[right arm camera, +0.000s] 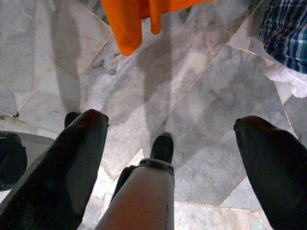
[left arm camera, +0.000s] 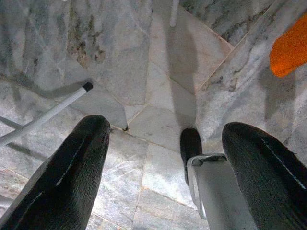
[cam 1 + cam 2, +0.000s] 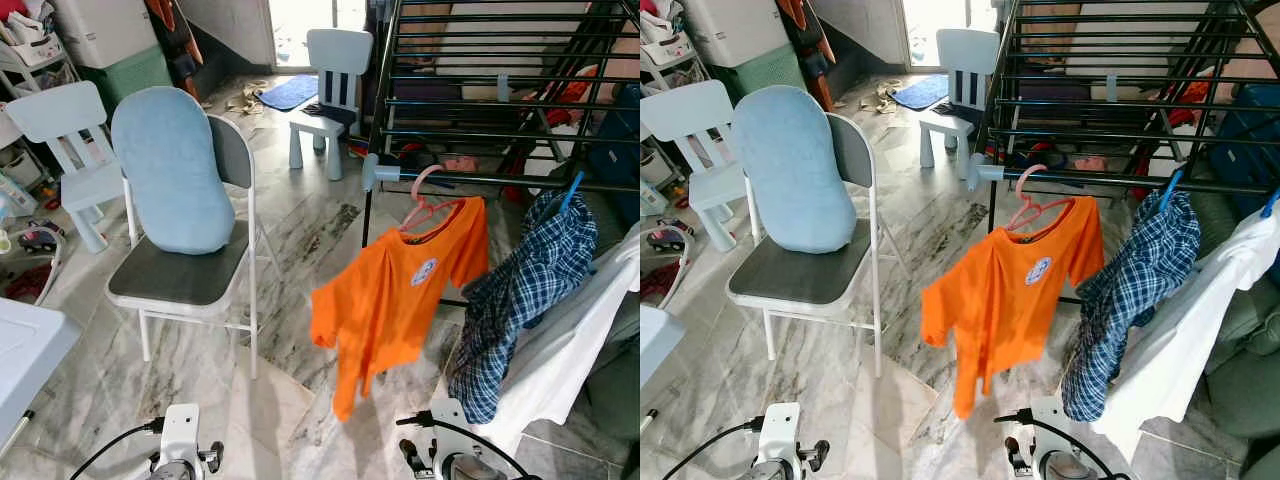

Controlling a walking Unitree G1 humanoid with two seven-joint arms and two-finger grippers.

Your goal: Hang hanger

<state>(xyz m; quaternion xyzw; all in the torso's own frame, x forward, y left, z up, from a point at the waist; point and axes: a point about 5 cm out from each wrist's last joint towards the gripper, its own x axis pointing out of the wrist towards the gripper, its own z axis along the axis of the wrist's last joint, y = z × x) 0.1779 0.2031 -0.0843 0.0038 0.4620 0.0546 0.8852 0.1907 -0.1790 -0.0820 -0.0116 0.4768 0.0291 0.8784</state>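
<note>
White arms, black cables, black fingers (image 2: 72, 177)

head eyes overlook orange shirt (image 3: 395, 295), wrists face floor (image 2: 158, 72)

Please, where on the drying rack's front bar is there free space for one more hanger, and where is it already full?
Free: the front bar between the plaid shirt's blue hanger and the pink hanger carrying the orange shirt. Bare marble floor also lies between the folding chair and that shirt. Crowded: rightward, where the plaid shirt and white garment overlap.
</note>
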